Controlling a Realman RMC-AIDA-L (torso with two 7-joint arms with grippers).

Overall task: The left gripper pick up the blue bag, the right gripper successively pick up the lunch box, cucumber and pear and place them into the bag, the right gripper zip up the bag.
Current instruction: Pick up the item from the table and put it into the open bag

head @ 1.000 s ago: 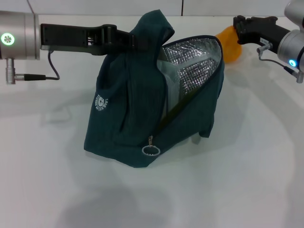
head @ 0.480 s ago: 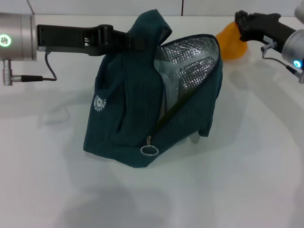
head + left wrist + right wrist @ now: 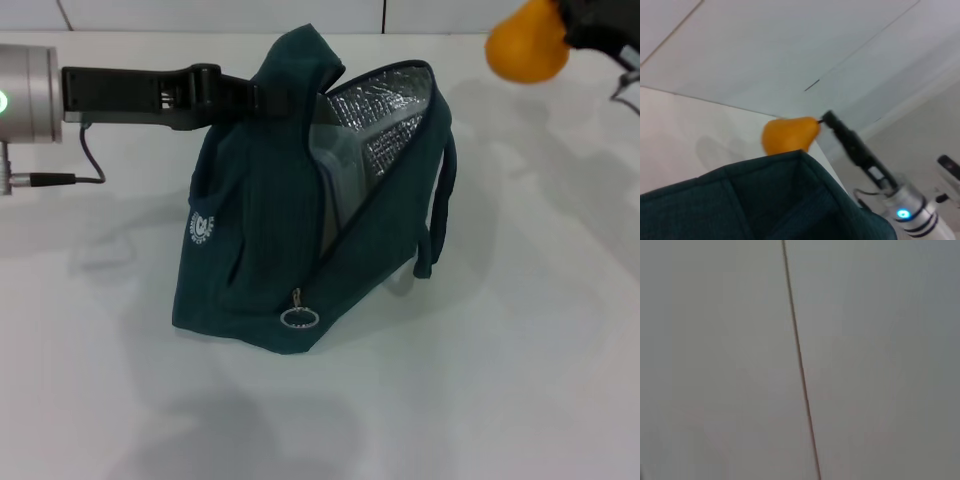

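The right gripper [image 3: 568, 32] is closed on the pear [image 3: 527, 43] at its narrow stem end, holding it in the air at the far right, above and to the right of the bag's open mouth. In the left wrist view the pear [image 3: 787, 136] shows just past the bag's rim with the right gripper [image 3: 824, 119] touching its tip. The fruit looks smooth, rounded and firm, so a pinch at the tapering end seems liable to slip; a hold across the wider belly would likely sit more securely, though it appears light enough to carry as it is.

The left gripper [image 3: 258, 92] is clamped on the top fold of the blue bag [image 3: 270, 230], holding it up near the middle of the white table [image 3: 520, 380]. The cloth is soft and sags below that hold, and the silver lining [image 3: 385, 110] faces right through the gaping opening. A pale shape inside may be the lunch box; I cannot be sure. The zip pull ring [image 3: 298, 318] hangs at the near lower corner, unfastened
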